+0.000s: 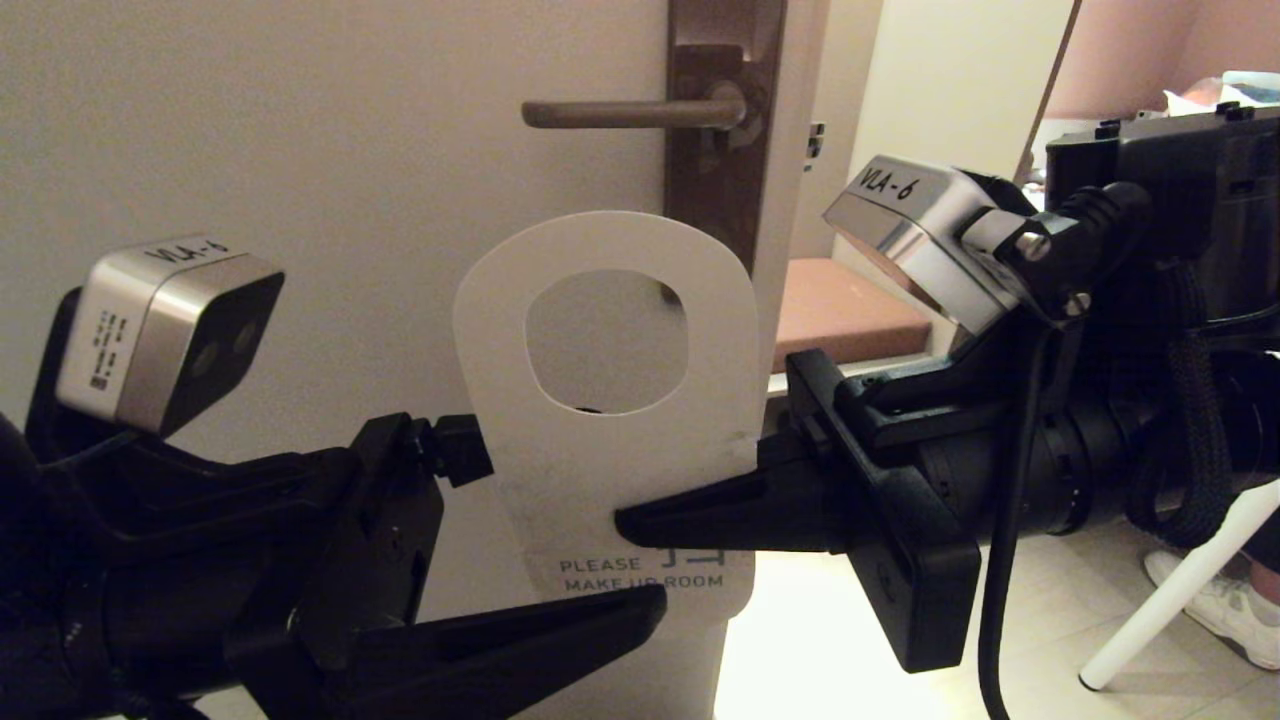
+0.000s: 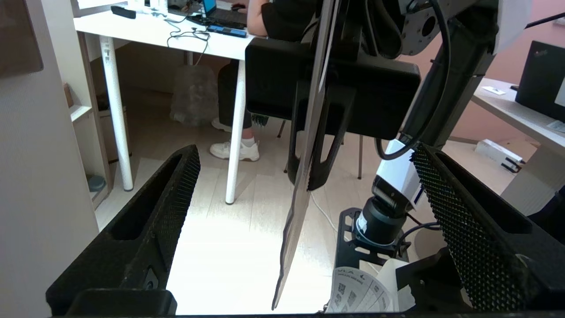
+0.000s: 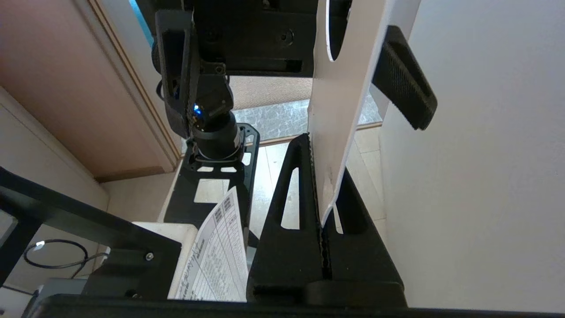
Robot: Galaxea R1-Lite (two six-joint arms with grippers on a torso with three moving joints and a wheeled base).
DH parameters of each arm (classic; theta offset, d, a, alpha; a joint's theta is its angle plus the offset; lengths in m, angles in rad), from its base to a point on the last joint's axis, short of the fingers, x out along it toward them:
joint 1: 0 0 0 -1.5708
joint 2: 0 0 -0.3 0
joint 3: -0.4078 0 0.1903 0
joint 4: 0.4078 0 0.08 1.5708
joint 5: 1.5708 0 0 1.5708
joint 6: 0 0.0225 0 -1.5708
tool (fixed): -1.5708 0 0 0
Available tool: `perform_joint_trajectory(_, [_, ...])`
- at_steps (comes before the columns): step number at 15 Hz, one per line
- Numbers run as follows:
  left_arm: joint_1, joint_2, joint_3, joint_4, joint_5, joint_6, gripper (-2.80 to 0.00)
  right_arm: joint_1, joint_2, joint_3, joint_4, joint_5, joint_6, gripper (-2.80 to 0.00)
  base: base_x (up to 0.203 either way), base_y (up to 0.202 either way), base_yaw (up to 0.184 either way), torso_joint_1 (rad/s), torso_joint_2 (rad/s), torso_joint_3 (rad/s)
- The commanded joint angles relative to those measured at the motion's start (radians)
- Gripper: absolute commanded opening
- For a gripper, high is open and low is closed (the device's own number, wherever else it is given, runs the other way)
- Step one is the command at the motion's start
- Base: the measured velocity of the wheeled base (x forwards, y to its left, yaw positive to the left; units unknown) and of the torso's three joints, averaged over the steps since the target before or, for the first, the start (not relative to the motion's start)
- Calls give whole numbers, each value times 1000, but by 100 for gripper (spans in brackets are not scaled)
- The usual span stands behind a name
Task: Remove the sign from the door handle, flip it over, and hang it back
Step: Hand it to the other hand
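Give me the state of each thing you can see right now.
sign: off the handle, upright, grey "MAKE UP ROOM" side facing the head camera
door handle: level, nothing hanging on it
right tool: shut on the sign's edge
left tool: open, fingers either side of the sign

Three cameras, all close on the sign

My head camera faces the door (image 1: 300,150) from close; each wrist camera looks along its own fingers, and all three share the sign (image 1: 610,440), seen edge-on (image 2: 300,185) (image 3: 340,132) from the wrists.
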Motion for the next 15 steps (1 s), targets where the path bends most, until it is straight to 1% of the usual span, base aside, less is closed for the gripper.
perform_joint_trajectory(1, [0, -5, 13, -5, -3, -2, 0, 1, 0, -8, -2, 5, -1, -280, 0, 0, 0, 0, 0, 0])
perform_joint_trajectory(5, [1, -27, 46, -4, -2, -2, 0, -1, 3, -29, 0, 3, 0, -280, 0, 0, 0, 0, 0, 0])
perform_joint_trajectory(12, [8, -16, 40, -4, 0, 0, 0, -1, 22, -90, 2, 2, 7, -280, 0, 0, 0, 0, 0, 0])
perform_joint_trajectory(15, [8, -8, 30, -5, 1, 1, 0, 0, 22, -90, 2, 2, 8, -280, 0, 0, 0, 0, 0, 0])
